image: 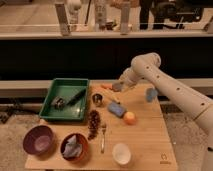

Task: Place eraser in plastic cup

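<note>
My gripper hangs from the white arm over the back middle of the wooden table, well above its surface. The light-blue plastic cup stands to its right, about a cup's width away. A small greyish shape shows at the gripper's tip; I cannot tell whether it is the eraser. No eraser shows on the table.
A shiny metal cup stands left of the gripper, with a blue block and an orange ball in front of it. A green tray sits at left. A purple bowl, a brown bowl and a white bowl line the front edge.
</note>
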`<state>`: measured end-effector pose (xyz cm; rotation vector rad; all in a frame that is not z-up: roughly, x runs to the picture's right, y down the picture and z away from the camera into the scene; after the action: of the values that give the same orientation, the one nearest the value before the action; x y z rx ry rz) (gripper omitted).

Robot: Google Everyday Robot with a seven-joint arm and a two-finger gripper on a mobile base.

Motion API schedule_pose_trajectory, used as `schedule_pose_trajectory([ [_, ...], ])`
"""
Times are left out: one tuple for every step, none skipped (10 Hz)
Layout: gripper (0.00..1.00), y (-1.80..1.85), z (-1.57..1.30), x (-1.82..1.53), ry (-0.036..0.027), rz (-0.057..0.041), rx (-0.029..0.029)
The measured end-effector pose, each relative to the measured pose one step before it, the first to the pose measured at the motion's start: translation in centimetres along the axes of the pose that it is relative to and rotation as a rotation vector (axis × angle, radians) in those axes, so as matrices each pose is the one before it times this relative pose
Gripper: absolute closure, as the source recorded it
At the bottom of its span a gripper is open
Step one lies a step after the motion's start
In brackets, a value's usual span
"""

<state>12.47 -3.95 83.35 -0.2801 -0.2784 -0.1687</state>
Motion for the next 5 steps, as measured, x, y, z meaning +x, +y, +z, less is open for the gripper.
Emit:
schedule_pose_trajectory([
  [1.00,-0.599,-0.203,1.077,0.03593,0.00109,0.00346],
  [1.00,-0.414,-0.251,1.239,0.02901,0.00563,0.00256],
  [1.00,-0.425,-0.286,1.234,0.02562,0.00905,0.00125],
  [1.00,-0.369,-0.256,1.219,0.02126,0.01227,0.00336],
  [1.00,-0.258,-0.259,1.268,0.02000,0.01703,0.00241],
])
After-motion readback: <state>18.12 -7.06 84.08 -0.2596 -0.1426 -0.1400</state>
